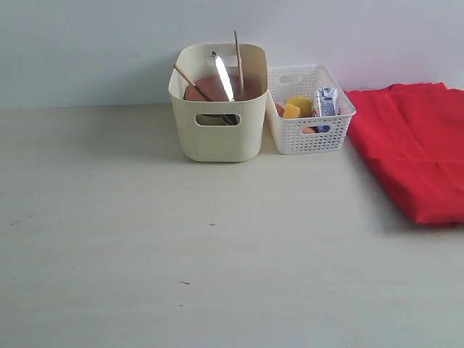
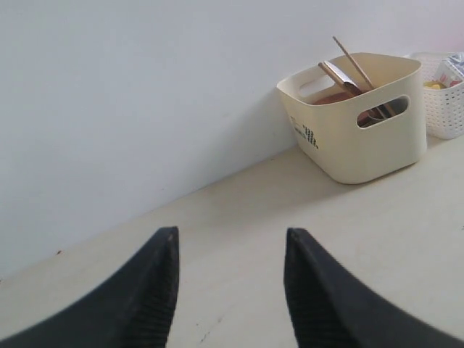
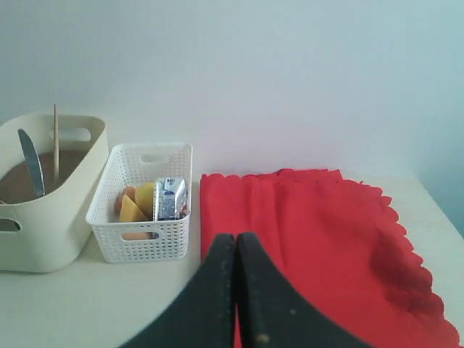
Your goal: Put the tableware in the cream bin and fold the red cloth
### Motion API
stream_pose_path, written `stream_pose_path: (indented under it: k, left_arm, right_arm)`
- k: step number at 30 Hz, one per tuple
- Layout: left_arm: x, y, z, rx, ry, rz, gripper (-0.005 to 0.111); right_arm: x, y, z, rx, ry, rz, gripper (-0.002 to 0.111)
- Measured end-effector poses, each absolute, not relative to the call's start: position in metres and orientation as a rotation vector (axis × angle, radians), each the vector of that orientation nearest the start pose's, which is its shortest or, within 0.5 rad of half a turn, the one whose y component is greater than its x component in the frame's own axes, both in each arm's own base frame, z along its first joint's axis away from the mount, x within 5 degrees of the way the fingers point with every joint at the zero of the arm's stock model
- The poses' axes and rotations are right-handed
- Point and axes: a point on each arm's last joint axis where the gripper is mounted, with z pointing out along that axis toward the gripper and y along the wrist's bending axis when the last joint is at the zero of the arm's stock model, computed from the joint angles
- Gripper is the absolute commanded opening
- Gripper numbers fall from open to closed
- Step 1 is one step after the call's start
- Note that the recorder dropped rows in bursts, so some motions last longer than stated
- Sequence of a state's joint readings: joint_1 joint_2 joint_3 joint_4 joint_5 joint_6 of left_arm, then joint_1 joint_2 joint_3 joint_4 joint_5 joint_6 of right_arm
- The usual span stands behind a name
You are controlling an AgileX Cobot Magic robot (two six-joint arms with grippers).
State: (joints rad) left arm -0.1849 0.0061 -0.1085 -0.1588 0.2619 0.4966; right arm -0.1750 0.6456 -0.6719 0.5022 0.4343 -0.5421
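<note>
The left gripper [image 2: 232,233] is nearest its wrist camera. Its two dark ribbed fingers [image 2: 145,290] stand well apart with nothing between them, above bare table, and their bases are cut off by the frame. The right gripper [image 3: 235,238] has its fingers pressed together with nothing in them, hanging over the near edge of the red cloth [image 3: 312,232]. The exterior view takes in neither arm. The pale table [image 1: 217,275] fills the foreground. Farther back, near the wall, stands the cream bin [image 1: 217,138]. Just to its right is a lower white basket [image 1: 308,134]; whether they touch is hard to tell. Inside the bin a brown plate [image 1: 210,87] leans, mostly hidden by the wall. A silver knife [image 1: 222,76] rises above the rim, its handle end out of sight. Two pale chopsticks [image 1: 238,58] poke out too, one nearly upright and one slanting left. Through the front handle cut-out something dark and shiny shows, but it cannot be made out. The basket holds yellow pieces of food [image 1: 297,106] and a blue-and-white carton [image 1: 325,101], with the rest blurred behind the lattice. The red cloth lies flat to the right of the basket and runs off the frame. Its scalloped edge shows only in the right wrist view. Whether it is doubled over is unclear.
</note>
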Motion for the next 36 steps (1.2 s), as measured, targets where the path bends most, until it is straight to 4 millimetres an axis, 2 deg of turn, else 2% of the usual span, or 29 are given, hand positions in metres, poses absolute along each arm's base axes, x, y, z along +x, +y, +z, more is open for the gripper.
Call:
stream_pose_path:
  k: [24,28,33,36]
  left_arm:
    - [0.049,-0.013,0.226,0.458,1.575,0.088,0.045]
    - [0.049,-0.012,0.226,0.487,1.570,0.137,0.045]
    - [0.052,-0.007,0.221,0.255,1.599,0.010,0.045]
    - [0.055,-0.005,0.210,0.129,1.605,-0.049,0.045]
  right_arm:
    - [0.127,-0.002,0.349,0.018,1.854,0.090,0.000]
    - [0.127,-0.002,0.349,0.020,1.854,0.092,0.000]
    - [0.127,-0.002,0.349,0.020,1.854,0.092,0.000]
    - [0.127,-0.002,0.349,0.022,1.854,0.093,0.000]
